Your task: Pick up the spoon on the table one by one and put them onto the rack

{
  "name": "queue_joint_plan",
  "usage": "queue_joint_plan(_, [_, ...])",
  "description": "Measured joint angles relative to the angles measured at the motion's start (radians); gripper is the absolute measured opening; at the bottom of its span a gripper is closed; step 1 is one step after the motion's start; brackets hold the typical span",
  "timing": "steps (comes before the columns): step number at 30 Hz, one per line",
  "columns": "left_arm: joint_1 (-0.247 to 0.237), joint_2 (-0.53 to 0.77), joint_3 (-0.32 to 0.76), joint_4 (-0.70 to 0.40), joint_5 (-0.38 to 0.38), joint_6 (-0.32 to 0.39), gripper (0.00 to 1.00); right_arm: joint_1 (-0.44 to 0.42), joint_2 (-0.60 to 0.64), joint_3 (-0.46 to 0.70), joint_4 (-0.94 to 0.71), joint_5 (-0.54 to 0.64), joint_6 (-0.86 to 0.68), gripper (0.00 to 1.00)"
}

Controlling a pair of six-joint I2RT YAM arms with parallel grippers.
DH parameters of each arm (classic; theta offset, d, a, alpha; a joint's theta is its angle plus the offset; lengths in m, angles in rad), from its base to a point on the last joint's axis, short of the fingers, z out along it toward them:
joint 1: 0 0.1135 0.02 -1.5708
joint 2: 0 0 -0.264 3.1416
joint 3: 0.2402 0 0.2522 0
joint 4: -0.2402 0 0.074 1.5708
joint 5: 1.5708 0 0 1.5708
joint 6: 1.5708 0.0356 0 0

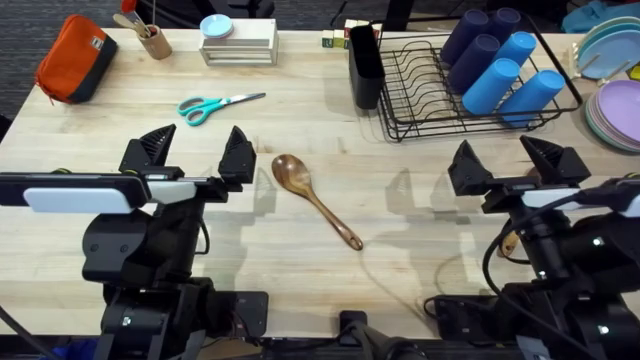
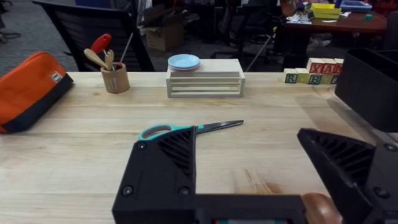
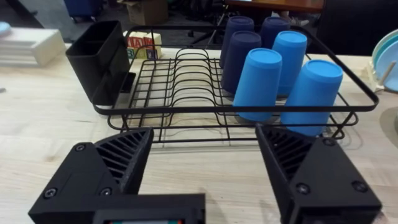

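Overhead, the dark spoon (image 1: 314, 198) lies on the desk (image 1: 300, 130) between both spread hands, left hand (image 1: 193, 155) and right hand (image 1: 505, 160). Left wrist: scissors (image 2: 186, 129) ahead. Right wrist: the rack (image 3: 205, 87) holds blue cups (image 3: 292, 81).

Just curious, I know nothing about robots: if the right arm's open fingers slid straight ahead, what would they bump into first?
Probably the rack: its near wire rim lies directly ahead of the right gripper, with blue cups behind. Bare table lies between, though height is unclear.

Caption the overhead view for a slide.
Both grippers open, left gripper beside the dark spoon, rack beyond.
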Motion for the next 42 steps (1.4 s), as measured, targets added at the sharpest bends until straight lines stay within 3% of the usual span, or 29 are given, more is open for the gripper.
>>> queue_joint_plan(14, [0.0,0.0,0.001,-0.026,0.006,0.0,0.993,0.0,0.0,0.001,-0.006,-0.002,0.0,0.994])
queue_joint_plan(18, [0.0,0.0,0.031,-0.111,0.019,0.0,0.993,0.0,0.0,0.029,-0.065,-0.005,0.0,0.994])
queue_joint_plan(19, [0.0,0.004,0.113,-0.206,0.023,0.0,0.993,0.0,0.004,0.097,-0.203,-0.012,0.0,0.994])
queue_joint_plan(20, [0.0,0.012,0.15,-0.234,0.024,0.0,0.993,0.0,0.012,0.129,-0.247,-0.015,0.0,0.994])
queue_joint_plan(26, [0.0,0.142,0.42,-0.401,0.031,0.0,0.993,0.0,0.108,0.382,-0.445,-0.019,0.0,0.994])
queue_joint_plan(31, [0.0,0.335,0.66,-0.546,0.039,-0.001,0.993,0.0,0.254,0.63,-0.614,-0.02,0.0,0.994])
queue_joint_plan(32, [0.0,0.394,0.728,-0.584,0.042,-0.001,0.993,0.0,0.292,0.686,-0.648,-0.02,0.0,0.994])
queue_joint_plan(33, [0.0,0.501,0.855,-0.656,0.049,-0.002,0.993,0.0,0.4,0.838,-0.734,-0.022,0.0,0.994])
queue_joint_plan(34, [0.0,0.686,1.077,-0.799,0.069,-0.004,0.993,0.0,0.59,1.092,-0.893,-0.024,0.0,0.994])
queue_joint_plan(42, [0.0,0.915,1.35,-1.012,0.087,-0.004,0.993,0.0,0.849,1.382,-1.091,-0.026,0.0,0.994])
